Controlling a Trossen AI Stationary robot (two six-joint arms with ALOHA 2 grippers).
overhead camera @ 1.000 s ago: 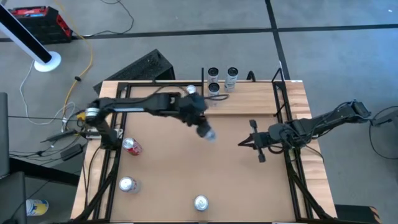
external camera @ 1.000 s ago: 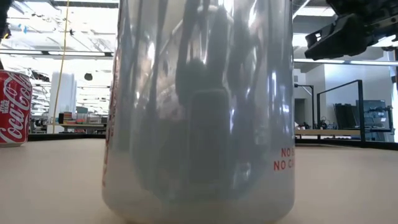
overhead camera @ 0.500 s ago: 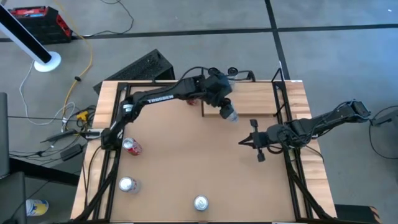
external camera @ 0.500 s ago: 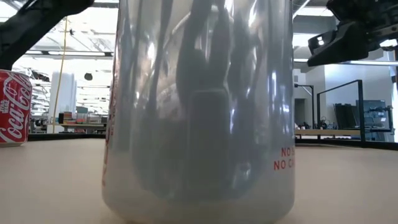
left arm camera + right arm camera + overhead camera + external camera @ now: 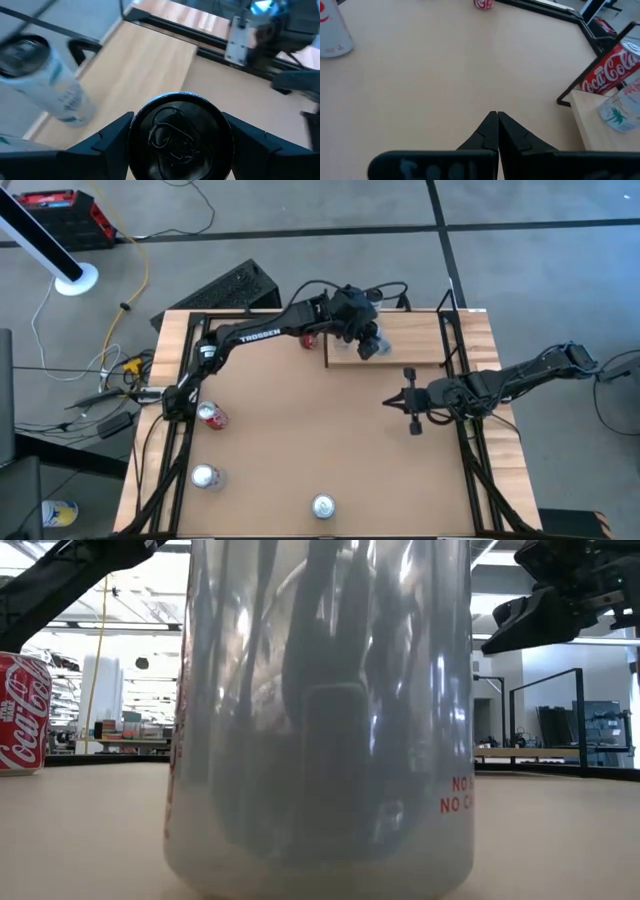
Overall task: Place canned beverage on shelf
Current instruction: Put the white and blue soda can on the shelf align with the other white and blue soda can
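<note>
Fingers, left gripper (image 5: 181, 145): clamped on either side of a can (image 5: 181, 136), whose dark top with its pull tab faces the wrist camera.
Fingers, right gripper (image 5: 497, 131): pressed together, tips touching, nothing between them.
Left arm: reaches across the far side of the table (image 5: 280, 440), gripper over the shelf (image 5: 415, 340).
Held can: above the pale plank of the shelf, near its rail end; whether it touches the wood cannot be told.
Shelf: lies along the table's far edge, black rail (image 5: 327, 330) at its short end.
Other can at shelf: a pale one with green print (image 5: 47, 80) stands on the plank near its far edge in the left wrist view.
Right arm: waits over the right part of the table, gripper pointing inward.
Loose cans: red can (image 5: 212, 415) and silver can (image 5: 205, 476) near the left edge, another silver can (image 5: 323, 505) at the near edge, filling the low view.
</note>
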